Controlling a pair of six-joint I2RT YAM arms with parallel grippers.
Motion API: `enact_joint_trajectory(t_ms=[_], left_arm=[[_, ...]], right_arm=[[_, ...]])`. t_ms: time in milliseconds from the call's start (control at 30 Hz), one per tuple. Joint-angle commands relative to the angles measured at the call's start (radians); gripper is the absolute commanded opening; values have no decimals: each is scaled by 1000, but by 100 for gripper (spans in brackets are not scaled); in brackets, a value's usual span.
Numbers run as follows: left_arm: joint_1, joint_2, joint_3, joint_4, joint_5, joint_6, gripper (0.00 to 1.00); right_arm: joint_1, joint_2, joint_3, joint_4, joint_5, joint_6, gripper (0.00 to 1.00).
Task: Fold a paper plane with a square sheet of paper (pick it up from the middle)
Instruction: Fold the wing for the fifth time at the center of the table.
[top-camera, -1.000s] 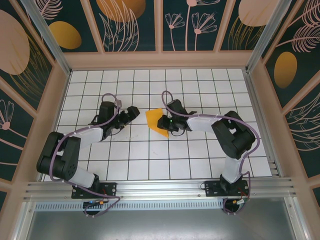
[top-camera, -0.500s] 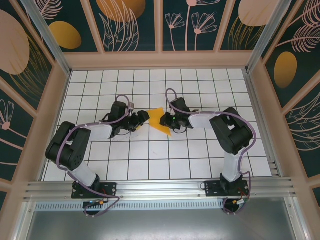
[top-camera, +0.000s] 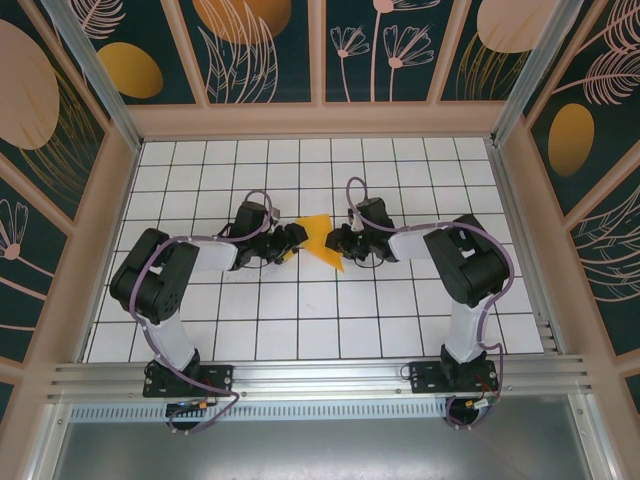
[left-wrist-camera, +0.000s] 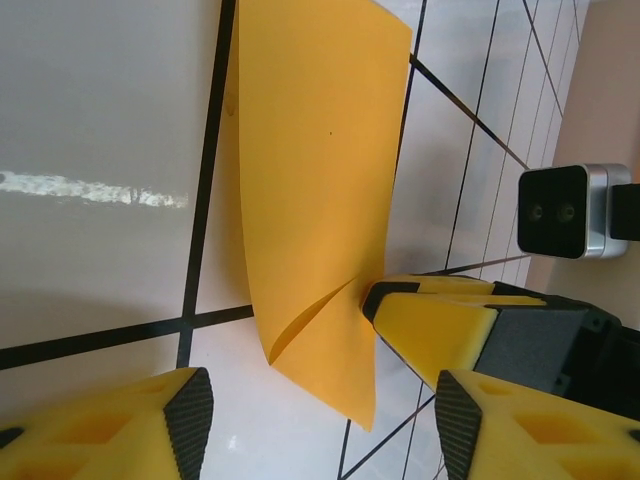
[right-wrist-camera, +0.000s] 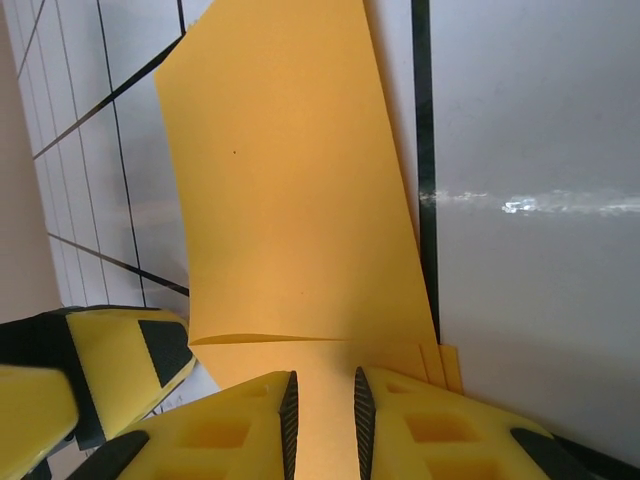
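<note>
I am looking down into a booth whose dark patterned walls close in the far, left and right sides of the white gridded worktop, with an aluminium rail running along the near edge. The left arm and the right arm both reach inward and meet a little beyond the middle of the worktop, lilac cables looping over their wrists. Between them is the sheet of paper, orange-yellow, already creased and standing tilted rather than lying flat; from above, both gripper bodies cover its side edges, so I cannot tell whether its lower corner touches the worktop. The right gripper is part open over it: in the right wrist view the two pads are nearly together, with the paper showing in the open gap between them. The left gripper has its jaws apart, one finger on either side of the paper's near corner, and I see no contact there. In the left wrist view the right gripper's yellow finger presses at a diagonal crease, with the right wrist camera just behind it.
</note>
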Motion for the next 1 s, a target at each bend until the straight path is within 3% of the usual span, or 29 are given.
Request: enact_joint_trajectory(t_ms=[0,433,567,800,967], left_arm=[[-9,24,36,-4,18,-20,60],[-20,63,63,-28,-27,-50,50],[-22,77,72,-14,-14,-52,36],[-27,104,95,-3,5,-52,28],[-29,108,99,8,12,-51,14]], right_arm=[[-26,20,-47,-68,28,2,25],[-38,17,-55,-51,11,-12,25],[-38,14,-52,-52,2,-14,25],[-38,-3,-42,-59,0,-36,28],[-30,-50,-64,5,9,-89,32]])
